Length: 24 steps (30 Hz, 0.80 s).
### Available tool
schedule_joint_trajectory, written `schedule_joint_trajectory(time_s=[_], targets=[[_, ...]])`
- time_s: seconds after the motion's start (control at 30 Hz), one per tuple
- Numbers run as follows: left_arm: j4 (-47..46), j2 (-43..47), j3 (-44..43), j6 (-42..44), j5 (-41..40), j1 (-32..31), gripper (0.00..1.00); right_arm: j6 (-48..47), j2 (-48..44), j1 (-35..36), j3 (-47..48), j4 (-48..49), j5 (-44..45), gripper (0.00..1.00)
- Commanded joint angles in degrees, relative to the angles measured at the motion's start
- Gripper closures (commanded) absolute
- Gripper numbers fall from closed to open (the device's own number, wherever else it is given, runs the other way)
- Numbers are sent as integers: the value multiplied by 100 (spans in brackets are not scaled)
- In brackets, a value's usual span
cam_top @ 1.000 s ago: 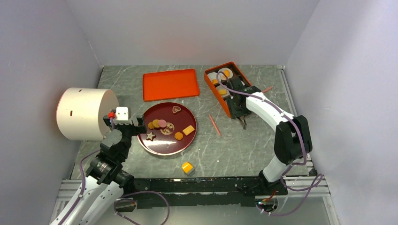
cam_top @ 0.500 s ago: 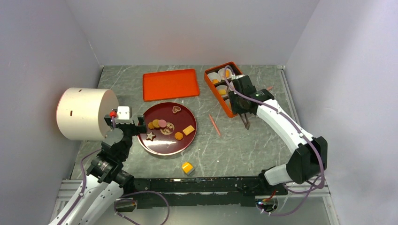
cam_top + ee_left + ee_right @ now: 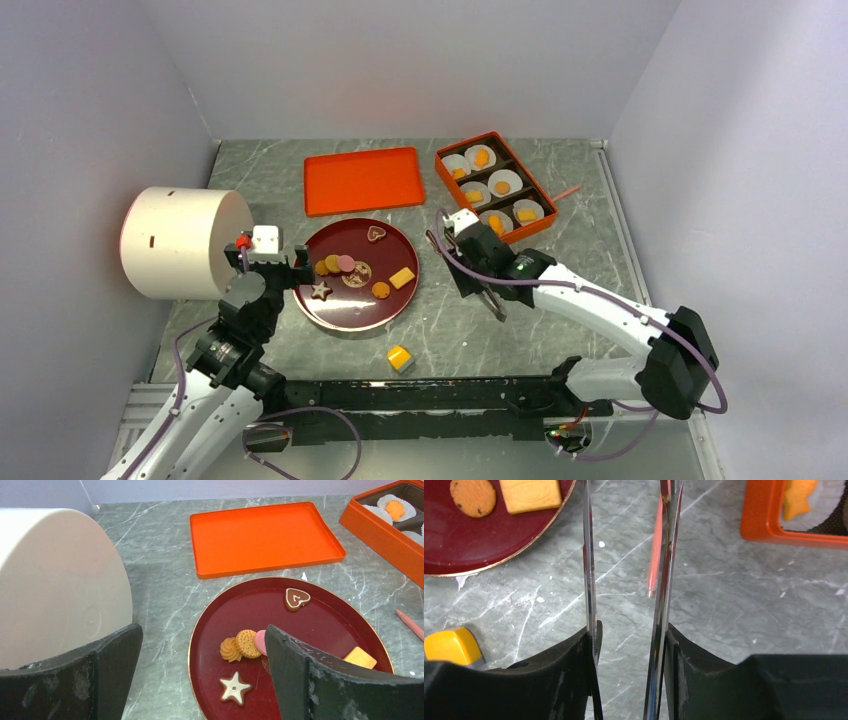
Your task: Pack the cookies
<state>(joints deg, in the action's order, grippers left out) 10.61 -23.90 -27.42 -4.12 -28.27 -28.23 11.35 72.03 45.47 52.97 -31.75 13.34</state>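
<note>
Several cookies [image 3: 347, 265] lie on a dark red plate [image 3: 340, 312]: a star [image 3: 235, 688], a swirl [image 3: 230, 649], a round one [image 3: 247, 643], a heart [image 3: 297, 598] and a square one [image 3: 360, 657]. The orange box [image 3: 443, 172] holds cookies in paper cups [image 3: 481, 157]. My left gripper [image 3: 202, 630] is open and empty over the plate's left rim. My right gripper [image 3: 631, 630] grips metal tweezers [image 3: 588, 555]; their blades stand apart with nothing between, over bare table between plate and box [image 3: 764, 515].
A thin pink stick [image 3: 655, 555] lies on the table by the right tweezer blade. A yellow cube [image 3: 399, 357] sits near the front. An orange lid [image 3: 364, 180] lies at the back. A large white cylinder [image 3: 180, 240] stands left of my left gripper.
My right arm has swung away from the orange box, toward the near left, to the table between plate and box. The left arm has not moved.
</note>
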Motion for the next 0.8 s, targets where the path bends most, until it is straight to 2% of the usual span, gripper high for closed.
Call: schedule_joint_trajectory(time_s=[0.0,0.13,0.5,0.77], targets=[[-138,-46,-63,-63,23,-24,3,98,-179,146,-336,855,56,50],[-146,-68,-61,-55,28,-24,4,363,138,302,-559,1148,-67,50],[-130,-54,-62,-54,-10,-25,4,1550,1243,765,-529,1398,955,50],[-146,-20,-53,-54,-12,-25,4,1920,1745,1050,-487,1453,888,47]])
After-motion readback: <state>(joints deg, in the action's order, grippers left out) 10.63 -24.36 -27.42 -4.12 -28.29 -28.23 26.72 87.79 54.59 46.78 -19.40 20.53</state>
